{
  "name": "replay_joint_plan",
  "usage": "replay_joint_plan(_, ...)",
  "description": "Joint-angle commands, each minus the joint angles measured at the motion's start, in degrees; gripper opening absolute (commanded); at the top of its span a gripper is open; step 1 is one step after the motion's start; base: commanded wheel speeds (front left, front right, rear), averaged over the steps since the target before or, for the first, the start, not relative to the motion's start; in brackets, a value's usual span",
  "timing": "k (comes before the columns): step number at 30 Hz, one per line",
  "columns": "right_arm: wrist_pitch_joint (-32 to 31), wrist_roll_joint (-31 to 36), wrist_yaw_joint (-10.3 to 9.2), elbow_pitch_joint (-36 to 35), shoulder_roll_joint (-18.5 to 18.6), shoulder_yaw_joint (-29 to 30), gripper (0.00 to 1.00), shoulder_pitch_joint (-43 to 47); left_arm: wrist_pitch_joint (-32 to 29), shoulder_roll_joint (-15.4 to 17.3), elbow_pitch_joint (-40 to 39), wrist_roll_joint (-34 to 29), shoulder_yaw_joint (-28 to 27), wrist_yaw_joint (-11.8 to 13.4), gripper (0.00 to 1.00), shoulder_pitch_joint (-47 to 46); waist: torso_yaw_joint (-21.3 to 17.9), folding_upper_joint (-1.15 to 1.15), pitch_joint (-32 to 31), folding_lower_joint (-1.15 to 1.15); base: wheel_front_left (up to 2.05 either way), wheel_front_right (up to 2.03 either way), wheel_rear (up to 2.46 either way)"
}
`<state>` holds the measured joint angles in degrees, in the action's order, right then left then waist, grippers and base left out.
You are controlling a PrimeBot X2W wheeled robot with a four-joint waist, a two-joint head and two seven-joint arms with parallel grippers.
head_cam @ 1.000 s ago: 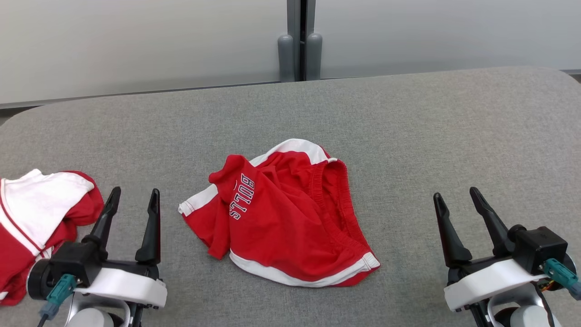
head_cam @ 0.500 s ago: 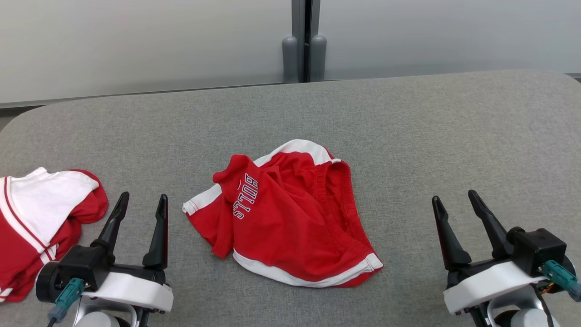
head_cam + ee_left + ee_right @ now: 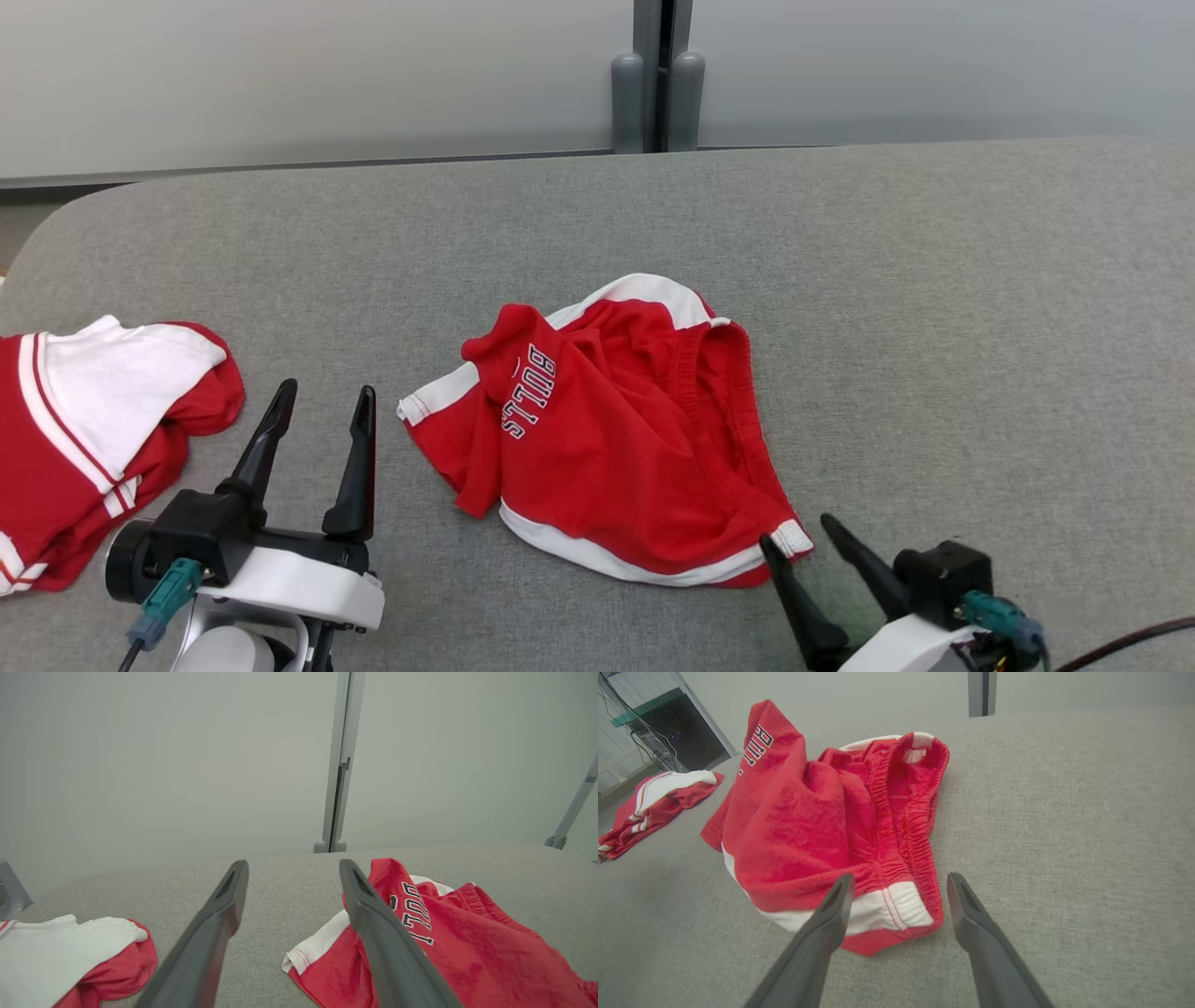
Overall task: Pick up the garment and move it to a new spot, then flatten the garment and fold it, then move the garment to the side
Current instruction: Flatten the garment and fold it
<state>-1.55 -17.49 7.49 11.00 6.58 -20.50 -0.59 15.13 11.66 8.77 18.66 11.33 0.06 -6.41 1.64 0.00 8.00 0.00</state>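
Red shorts [image 3: 616,439] lying crumpled mid-tabletop [image 3: 934,280]. Right hand [image 3: 795,532] hovering released, fingertips just beside shorts' near-right hem corner. Left hand [image 3: 327,388] sitting released, near-left of shorts, apart.

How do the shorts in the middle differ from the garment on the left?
The shorts are mostly red with white trim and lettering; the left garment shows a broad white panel. The shorts lie centrally, one corner by the open right gripper; the left garment lies far left. Both are red and white.
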Motion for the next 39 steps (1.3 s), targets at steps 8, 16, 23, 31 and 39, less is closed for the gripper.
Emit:
replay_joint_plan(8,-0.3,-4.8,0.0,3.5,2.1,-4.6,0.0,-3.2,0.0,-0.6,0.8,-0.9,-0.2,-0.5,1.0,-1.3,0.4,0.0,0.2,0.0,0.0,0.0,0.0)
replay_joint_plan(16,2.9,-6.1,0.0,0.4,3.3,-3.3,0.0,-5.4,0.0,-0.8,0.5,-1.5,-0.8,-0.9,1.0,-1.6,-0.1,0.0,0.6,0.0,0.0,0.0,0.0)
replay_joint_plan(23,4.2,-5.9,0.0,-0.9,2.9,3.5,0.0,-7.1,0.0,-1.2,1.0,-2.1,-0.6,-1.6,1.0,-2.5,-0.8,0.0,1.3,0.0,0.0,0.0,0.0)
replay_joint_plan(31,5.0,-6.0,-0.01,2.4,2.2,12.3,0.0,-9.1,0.0,-1.8,2.0,-2.7,-0.1,-2.4,1.0,-4.0,-1.0,0.0,2.9,0.0,0.0,0.0,0.0)
replay_joint_plan(39,6.6,-6.4,-0.01,9.1,3.1,18.0,0.0,-12.6,0.0,-2.7,2.3,-3.5,0.4,-3.2,1.0,-6.3,-0.3,0.0,5.5,0.0,0.0,0.0,0.0)
